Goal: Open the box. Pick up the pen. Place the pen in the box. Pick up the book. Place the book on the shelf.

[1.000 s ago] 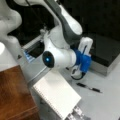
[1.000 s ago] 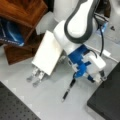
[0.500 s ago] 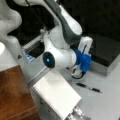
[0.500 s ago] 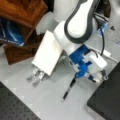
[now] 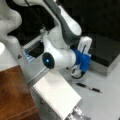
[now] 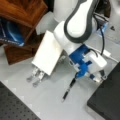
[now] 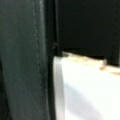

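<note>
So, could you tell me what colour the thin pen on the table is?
Black, with a silvery section; the thin pen shows best in a front view.

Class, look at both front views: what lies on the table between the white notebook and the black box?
The pen lies on the table between the book and the box. The end effector hangs over that stretch.
</note>
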You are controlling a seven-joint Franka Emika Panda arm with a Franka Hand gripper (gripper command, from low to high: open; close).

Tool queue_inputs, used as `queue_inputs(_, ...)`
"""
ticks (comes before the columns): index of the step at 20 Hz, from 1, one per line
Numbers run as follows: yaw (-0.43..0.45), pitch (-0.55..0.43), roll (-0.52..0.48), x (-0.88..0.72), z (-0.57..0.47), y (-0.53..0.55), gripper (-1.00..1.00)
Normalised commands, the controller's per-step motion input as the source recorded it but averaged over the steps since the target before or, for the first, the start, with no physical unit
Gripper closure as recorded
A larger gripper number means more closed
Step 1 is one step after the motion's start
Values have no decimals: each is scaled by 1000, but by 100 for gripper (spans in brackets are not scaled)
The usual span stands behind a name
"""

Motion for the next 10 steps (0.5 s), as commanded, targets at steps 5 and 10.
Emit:
queue_inputs(5,-22,40,56,-59,10,-38,100)
queue_inputs(10,-33,58,44,-25,48,-28,100)
